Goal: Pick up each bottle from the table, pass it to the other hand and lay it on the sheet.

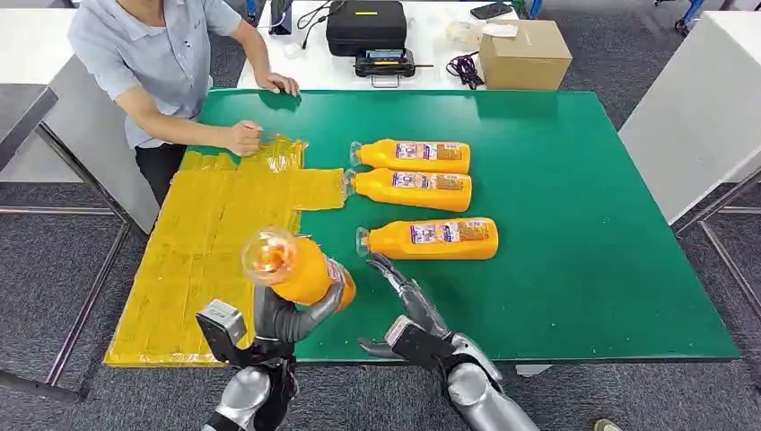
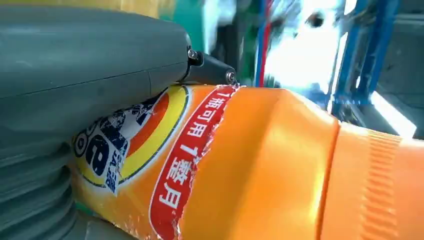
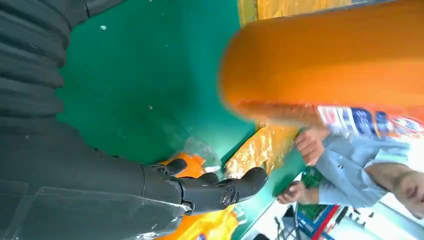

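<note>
The left hand [image 1: 269,328] grasps one orange bottle [image 1: 301,269] above the table's near edge; the right hand [image 1: 408,310] is released. Three bottles [image 1: 422,189] remain on the green table [image 1: 583,224]; none lies on the yellow sheet [image 1: 206,260] yet.

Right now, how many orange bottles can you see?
4. Three lie side by side on the green table: far, middle and near. The fourth is held up in the left hand beside the yellow sheet.

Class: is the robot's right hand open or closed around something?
Open: the right hand holds nothing, fingers spread above the green table.
</note>
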Robot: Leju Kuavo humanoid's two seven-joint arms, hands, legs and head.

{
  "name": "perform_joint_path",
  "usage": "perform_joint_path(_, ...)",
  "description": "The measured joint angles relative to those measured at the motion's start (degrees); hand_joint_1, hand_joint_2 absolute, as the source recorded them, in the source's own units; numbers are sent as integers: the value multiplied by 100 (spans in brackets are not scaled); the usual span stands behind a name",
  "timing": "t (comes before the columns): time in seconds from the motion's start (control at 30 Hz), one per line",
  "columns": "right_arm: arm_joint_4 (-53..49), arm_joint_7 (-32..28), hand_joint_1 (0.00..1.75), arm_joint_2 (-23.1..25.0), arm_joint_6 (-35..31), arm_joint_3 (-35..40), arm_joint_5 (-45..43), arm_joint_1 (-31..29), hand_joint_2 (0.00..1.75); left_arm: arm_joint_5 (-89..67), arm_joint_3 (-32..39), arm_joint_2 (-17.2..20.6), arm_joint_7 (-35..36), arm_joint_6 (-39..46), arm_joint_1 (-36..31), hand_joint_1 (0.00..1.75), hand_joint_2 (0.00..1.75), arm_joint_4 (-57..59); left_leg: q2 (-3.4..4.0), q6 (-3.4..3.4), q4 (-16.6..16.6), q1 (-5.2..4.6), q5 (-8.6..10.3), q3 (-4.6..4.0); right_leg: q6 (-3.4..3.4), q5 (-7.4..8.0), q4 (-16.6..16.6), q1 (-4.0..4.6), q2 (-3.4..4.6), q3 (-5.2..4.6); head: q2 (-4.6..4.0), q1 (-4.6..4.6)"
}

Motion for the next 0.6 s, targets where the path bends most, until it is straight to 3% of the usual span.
perform_joint_path(0.07, -15, -37, 0, 2, -50, -70, 48, 63, 175, -887, -28, 77, 64, 612, -53, 175, 175, -9, -1, 0, 0, 0, 0, 0, 0, 0, 0, 0, 0, 0, 0, 0)
perform_joint_path(0.33, -111, -92, 0, 61, -48, -227, 131, 123, 175, -3040, 129, 476, 620, 1585, -438, 175, 175, 76, -1, 0, 0, 1, 5, 1, 0, 0, 5, 1, -1, 1, 0, 0)
perform_joint_path(0.6, -140, -164, 0, 131, 13, -253, 122, 106, 175, -5420, 601, 815, 1401, 1752, -1202, 175, 175, 1135, -1, -2, 0, 1, 11, 3, -1, 0, 10, 0, 0, 1, 0, 2)
